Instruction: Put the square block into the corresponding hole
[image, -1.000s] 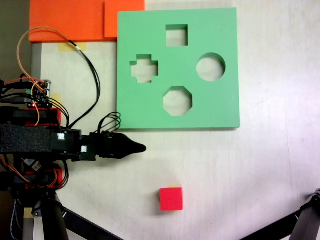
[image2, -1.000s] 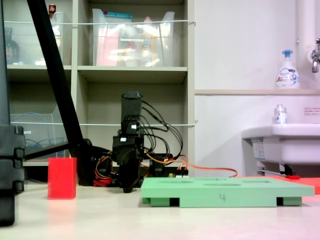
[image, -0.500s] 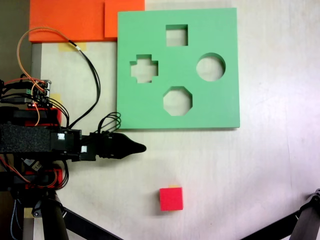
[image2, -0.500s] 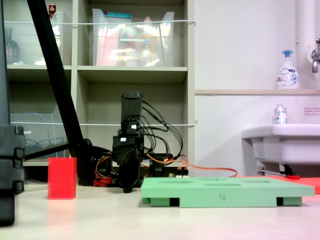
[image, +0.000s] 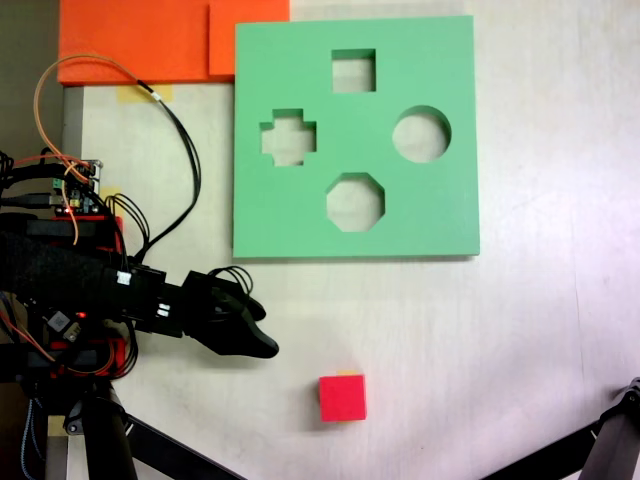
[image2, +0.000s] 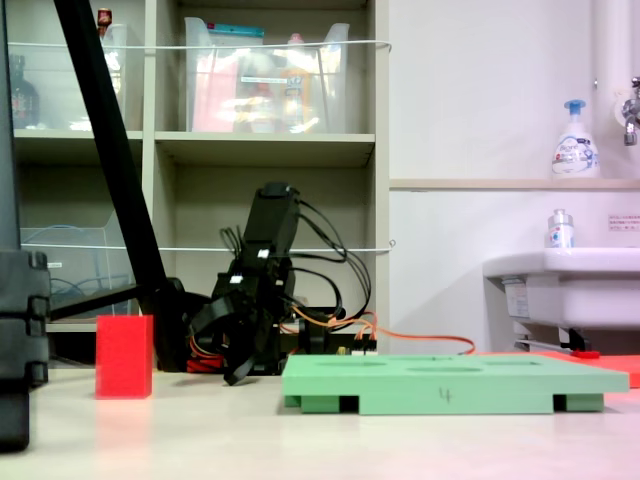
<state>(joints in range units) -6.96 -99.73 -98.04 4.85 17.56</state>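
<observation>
Plainly the red foam cube sits free on the pale table, near the lower edge of a fixed view from above, well apart from the green foam board and its square cutout at the far side; nothing is done yet, grasp and carry remain; the gripper hangs left of the cube, apart from it, holding nothing, its jaws partly open; a fixed view from table level shows the cube upright and the board raised on feet.

Flat orange foam sheets lie at the table's top-left corner in a fixed view, while a soap bottle stands above a white sink.
</observation>
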